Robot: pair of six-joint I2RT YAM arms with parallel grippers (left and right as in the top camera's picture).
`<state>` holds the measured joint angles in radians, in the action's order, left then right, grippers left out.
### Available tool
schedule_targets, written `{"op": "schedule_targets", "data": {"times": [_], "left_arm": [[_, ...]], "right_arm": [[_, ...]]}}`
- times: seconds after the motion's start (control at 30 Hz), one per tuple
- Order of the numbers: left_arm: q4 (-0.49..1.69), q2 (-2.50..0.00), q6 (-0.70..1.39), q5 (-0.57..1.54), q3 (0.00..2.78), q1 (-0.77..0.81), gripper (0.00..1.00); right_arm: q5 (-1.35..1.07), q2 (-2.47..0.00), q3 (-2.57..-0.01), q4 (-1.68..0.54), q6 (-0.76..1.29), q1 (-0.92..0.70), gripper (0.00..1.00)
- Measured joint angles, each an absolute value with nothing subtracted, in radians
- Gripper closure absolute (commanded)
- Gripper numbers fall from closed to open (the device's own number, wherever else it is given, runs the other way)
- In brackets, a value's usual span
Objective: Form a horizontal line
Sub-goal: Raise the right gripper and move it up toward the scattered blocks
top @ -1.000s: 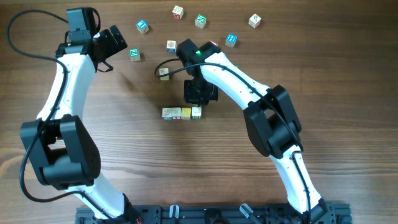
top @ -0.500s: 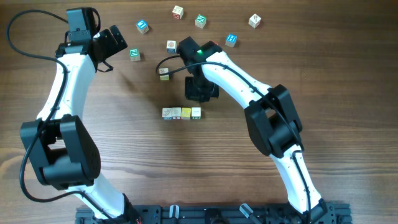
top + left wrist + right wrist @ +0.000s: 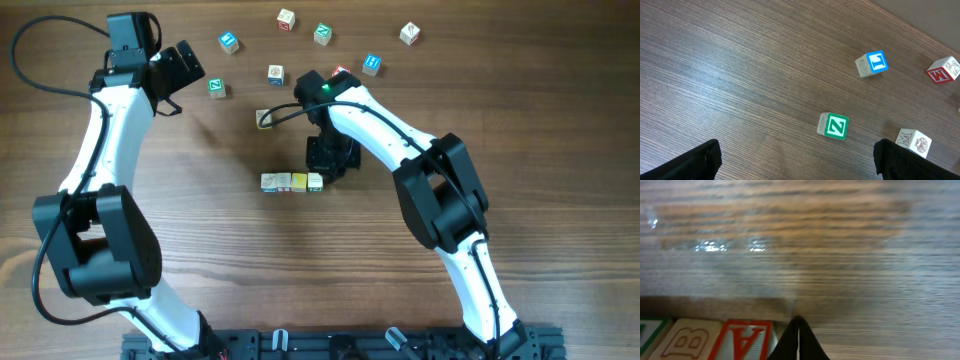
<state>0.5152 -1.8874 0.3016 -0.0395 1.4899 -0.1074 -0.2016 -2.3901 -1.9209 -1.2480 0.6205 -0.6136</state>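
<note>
Horizontal line (image 3: 292, 181) of cubes sits edge to edge, mid table (image 3: 540, 120). R gripper (image 3: 798, 341) is pinched shut and empty, tips just beside the line's right end by red-A cube (image 3: 742, 339); contact unclear. L gripper (image 3: 797, 162) is spread wide w/ nothing held, well apart, above green-Z cube (image 3: 834, 126).

Whitish and yellow horizontal line (image 3: 292, 181), green-lettered cube (image 3: 833, 126), blue-lettered cube (image 3: 873, 63), brown wood-grain table (image 3: 520, 120)
</note>
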Motion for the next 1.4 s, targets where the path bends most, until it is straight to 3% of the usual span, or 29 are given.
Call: {"op": "schedule_targets", "data": {"times": [0.47, 0.87, 1.03, 1.13, 1.27, 1.4], "left_arm": [[0.515, -1.887, 0.302, -0.039, 1.490, -0.107, 0.00], [0.515, -1.887, 0.302, -0.039, 1.490, -0.107, 0.00], [0.515, -1.887, 0.302, -0.039, 1.490, -0.107, 0.00], [0.515, -1.887, 0.302, -0.039, 1.490, -0.107, 0.00], [0.515, -1.887, 0.302, -0.039, 1.490, -0.107, 0.00], [0.515, -1.887, 0.302, -0.039, 1.490, -0.107, 0.00]], "right_arm": [[-0.294, -2.390, -1.907, -1.237, 0.624, -0.614, 0.91], [-0.137, -2.382, -1.907, -1.251, 0.624, -0.599, 0.89], [-0.077, -2.375, -1.908, -1.193, 0.627, -0.598, 0.75], [-0.047, -2.373, -1.908, -1.160, 0.627, -0.597, 0.74], [-0.021, -2.372, -1.908, -1.154, 0.623, -0.594, 0.55], [-0.064, -2.371, -1.909, -1.161, 0.551, -0.563, 0.49]]}}
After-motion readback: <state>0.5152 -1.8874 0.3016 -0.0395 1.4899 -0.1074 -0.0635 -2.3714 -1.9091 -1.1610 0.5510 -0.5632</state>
